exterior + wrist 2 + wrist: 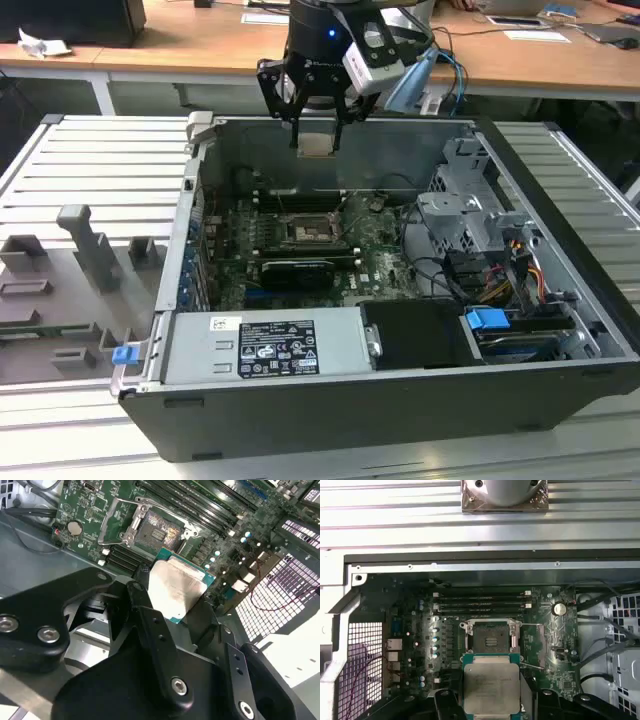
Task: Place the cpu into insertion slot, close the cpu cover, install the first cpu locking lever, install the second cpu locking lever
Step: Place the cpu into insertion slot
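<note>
Cpu [490,687] clamped flat in gripper [317,130], edges pinched both sides, hanging above open insertion slot [490,641], not touching.

From here the cpu [490,687] shows a pale beige-silver top edged in green, against the black hand [318,125]. The motherboard [85,505] is dark green, the case [400,410] charcoal grey, one tab [487,321] inside bright blue. The table [100,170] is pale grey, striped with ridges.
</note>
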